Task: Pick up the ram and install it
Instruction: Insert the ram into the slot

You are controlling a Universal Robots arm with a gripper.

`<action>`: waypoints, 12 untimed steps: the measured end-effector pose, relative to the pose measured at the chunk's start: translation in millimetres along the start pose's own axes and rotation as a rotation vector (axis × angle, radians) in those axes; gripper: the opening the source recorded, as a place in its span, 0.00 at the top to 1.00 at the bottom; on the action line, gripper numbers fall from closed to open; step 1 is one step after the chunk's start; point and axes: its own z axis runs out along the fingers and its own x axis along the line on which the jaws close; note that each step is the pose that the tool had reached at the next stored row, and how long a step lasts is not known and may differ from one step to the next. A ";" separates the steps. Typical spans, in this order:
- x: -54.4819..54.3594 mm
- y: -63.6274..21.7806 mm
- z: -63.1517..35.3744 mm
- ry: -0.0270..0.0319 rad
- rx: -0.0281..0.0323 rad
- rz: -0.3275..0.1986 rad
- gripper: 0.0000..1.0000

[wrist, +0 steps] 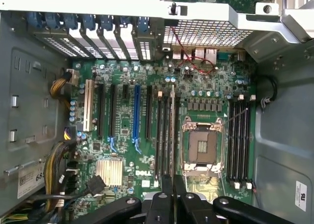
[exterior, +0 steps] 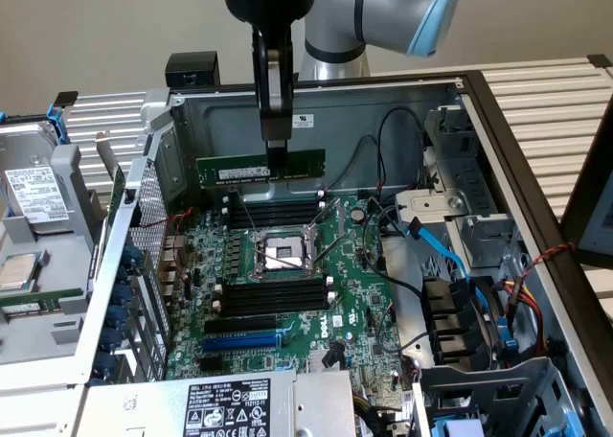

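Power supply (exterior: 226, 407) nearest, jaws clamping ram (exterior: 261, 170) over motherboard (exterior: 354, 312), blue cable (exterior: 448, 255) alongside

Soft, even light; shallow shadows and mild sheen inside the computer case (exterior: 345, 100)

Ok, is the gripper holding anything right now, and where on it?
Yes. The gripper is shut on the ram, pinching its upper long edge near the middle of its length.
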 end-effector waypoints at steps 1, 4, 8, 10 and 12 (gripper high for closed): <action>0.0 0.0 1.8 0.0001 0.0001 0.000 0.87; -0.5 -0.1 7.3 0.0003 -0.0023 0.001 0.87; -5.4 -0.5 13.3 0.0003 -0.0095 0.001 0.87; -8.3 -0.6 15.5 0.0007 -0.0112 0.001 0.87; -9.3 -0.7 17.9 0.0005 -0.0112 0.001 0.87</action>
